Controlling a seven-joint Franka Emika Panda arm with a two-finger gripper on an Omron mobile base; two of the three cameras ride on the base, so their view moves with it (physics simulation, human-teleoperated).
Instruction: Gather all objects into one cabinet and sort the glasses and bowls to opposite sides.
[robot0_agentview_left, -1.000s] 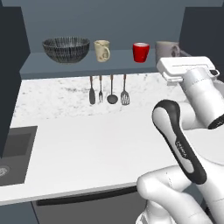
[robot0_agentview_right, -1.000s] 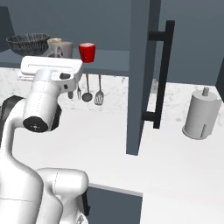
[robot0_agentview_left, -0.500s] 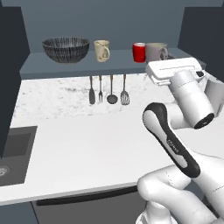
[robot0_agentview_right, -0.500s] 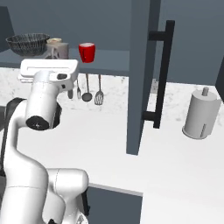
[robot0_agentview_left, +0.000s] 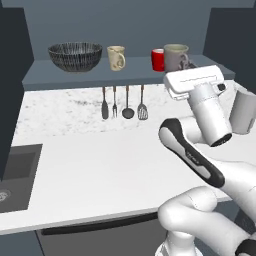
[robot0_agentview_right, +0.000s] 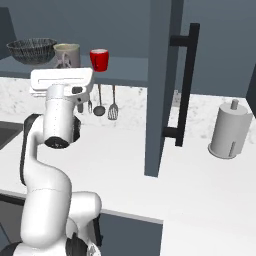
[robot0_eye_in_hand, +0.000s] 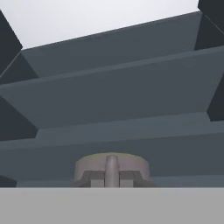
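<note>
Three task things sit on the cabinet shelf: we see the bowl at its left end, then the cream mug, then the red mug. The grey mug is held up in front of the shelf, in our hand. Our gripper is clamped on the grey mug's handle, jaws fully closed. The cabinet door stands open.
</note>
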